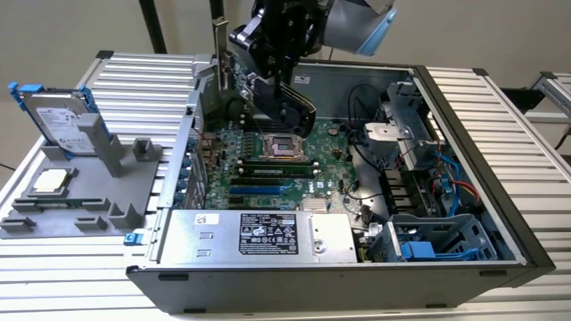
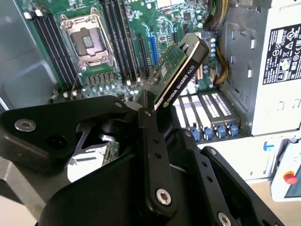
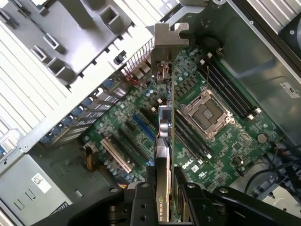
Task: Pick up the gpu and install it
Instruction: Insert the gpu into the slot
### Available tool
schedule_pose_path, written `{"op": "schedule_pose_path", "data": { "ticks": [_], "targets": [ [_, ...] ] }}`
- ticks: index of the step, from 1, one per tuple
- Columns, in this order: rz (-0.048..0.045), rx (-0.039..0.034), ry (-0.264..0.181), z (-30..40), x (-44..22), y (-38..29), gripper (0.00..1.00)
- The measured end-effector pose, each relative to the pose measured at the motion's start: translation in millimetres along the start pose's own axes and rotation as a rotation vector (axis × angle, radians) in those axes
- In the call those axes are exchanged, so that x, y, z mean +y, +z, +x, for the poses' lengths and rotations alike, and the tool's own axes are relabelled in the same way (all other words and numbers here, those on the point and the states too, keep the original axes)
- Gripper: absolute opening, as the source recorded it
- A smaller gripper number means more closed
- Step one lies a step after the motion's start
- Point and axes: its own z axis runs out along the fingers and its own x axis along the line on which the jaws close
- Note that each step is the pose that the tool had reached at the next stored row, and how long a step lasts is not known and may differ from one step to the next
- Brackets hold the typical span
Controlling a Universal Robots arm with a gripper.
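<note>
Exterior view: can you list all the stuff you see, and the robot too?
gpu: 1, green and black with a silver bracket, held tilted over the motherboard
motherboard: 1, green, inside the case
case: 1, dark grey, open, on the table
power supply: 1, silver, in the case's near side
hard drive: 1, silver with blue rails, standing in the holder
chip: 1, silver, square, lying on the holder
holder: 1, grey, at the exterior view's left of the case
table: 1, silver, ribbed, under everything
tool: 1, black, shut on the gpu
arm: 1, grey and blue, above the case
</note>
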Motion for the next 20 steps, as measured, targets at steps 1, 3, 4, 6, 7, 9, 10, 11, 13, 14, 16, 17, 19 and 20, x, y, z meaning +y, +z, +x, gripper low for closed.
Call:
{"op": "schedule_pose_path", "data": {
  "ticks": [1,3,4,6,7,9,10,11,13,14,16,17,19,20],
  "targets": [
    [0.0000,0.0007,-0.011,-0.1,-0.1,0.0,0.00],
    [0.0000,0.0017,-0.031,-0.5,-0.6,0.0,0.00],
    [0.0001,0.0022,-0.040,-0.8,-0.9,-0.1,0.00],
    [0.0001,0.0031,-0.056,-1.7,-1.8,-0.1,0.00],
    [0.0001,0.0035,-0.064,-2.1,-2.3,-0.1,0.00],
    [0.0001,0.0043,-0.078,-3.1,-3.4,-0.2,0.00],
    [0.0001,0.0047,-0.086,-3.6,-3.9,-0.2,0.00],
    [0.0001,0.0051,-0.093,-4.0,-4.5,-0.3,0.00],
    [0.0001,0.0059,-0.107,-4.9,-5.4,-0.3,0.00],
    [0.0001,0.0063,-0.114,-5.2,-5.8,-0.3,0.00],
    [0.0001,0.0070,-0.129,-6.0,-6.6,-0.4,0.00],
    [0.0002,0.0074,-0.136,-6.3,-7.0,-0.4,0.00],
    [0.0002,0.0082,-0.150,-6.9,-7.7,-0.4,0.00],
    [0.0002,0.0085,-0.156,-7.2,-8.0,-0.4,0.00]
  ]
}}
